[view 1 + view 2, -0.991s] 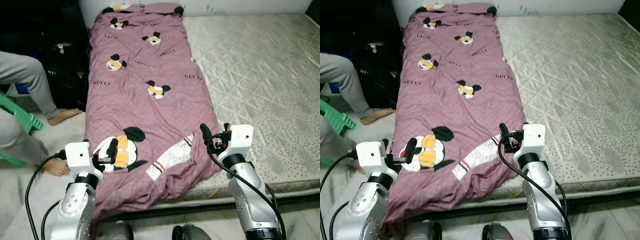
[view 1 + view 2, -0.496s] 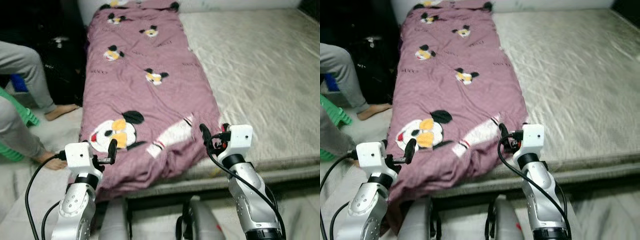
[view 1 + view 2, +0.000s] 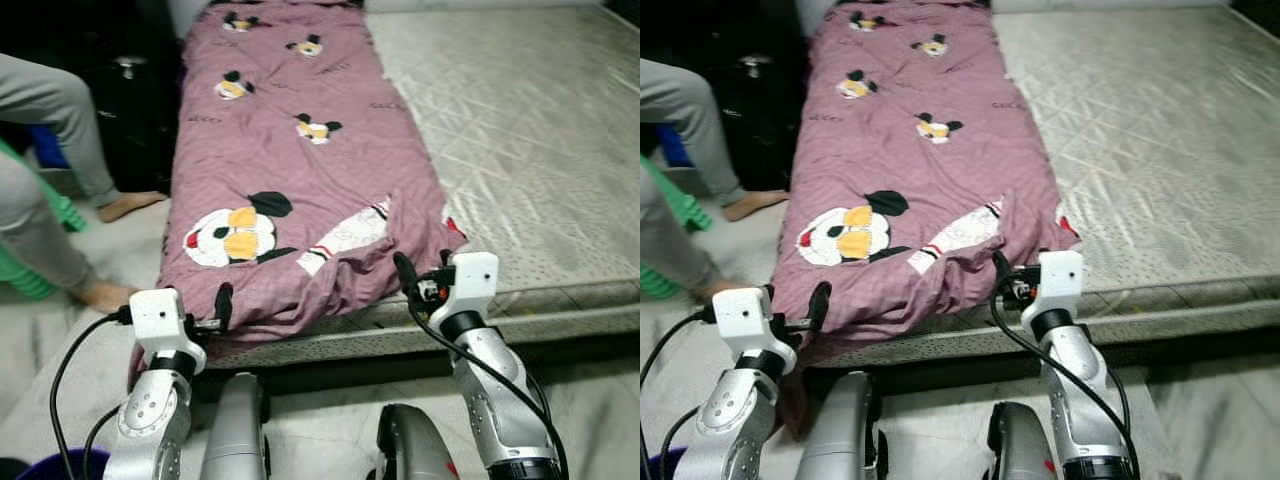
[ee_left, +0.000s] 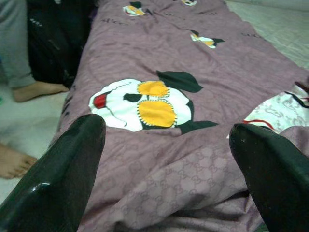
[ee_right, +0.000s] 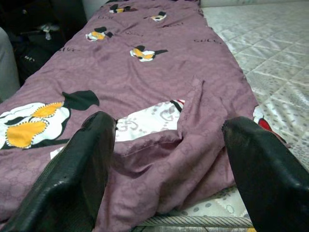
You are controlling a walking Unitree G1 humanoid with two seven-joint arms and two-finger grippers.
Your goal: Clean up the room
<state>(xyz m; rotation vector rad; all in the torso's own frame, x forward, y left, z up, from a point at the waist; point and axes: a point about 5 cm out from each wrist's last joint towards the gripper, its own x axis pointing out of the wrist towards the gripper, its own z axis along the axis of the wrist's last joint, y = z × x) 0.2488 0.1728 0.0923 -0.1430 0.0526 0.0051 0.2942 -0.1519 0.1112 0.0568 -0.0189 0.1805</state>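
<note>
Left eye: purple quilt point(image 3: 300, 170) lies lengthwise on the mattress point(image 3: 520, 130), running 12 to 6 o'clock, near hem bunched and drooping over the bed edge. Left gripper point(image 3: 222, 305) and right gripper point(image 3: 404, 275) sit just short of that hem, holding nothing. A person's legs point(image 3: 50, 180) at 9 o'clock.

Right eye: same layout, nothing extra.

Left wrist: fingers point(image 4: 63, 179) spread wide, big cartoon print between them.

Right wrist: fingers point(image 5: 72, 179) parted too. Shows the folded-back corner with white lining point(image 5: 145, 123) close up, which the head views also show.

I judge it soft, limp and light; I'd pinch the bunched hem and that corner.
</note>
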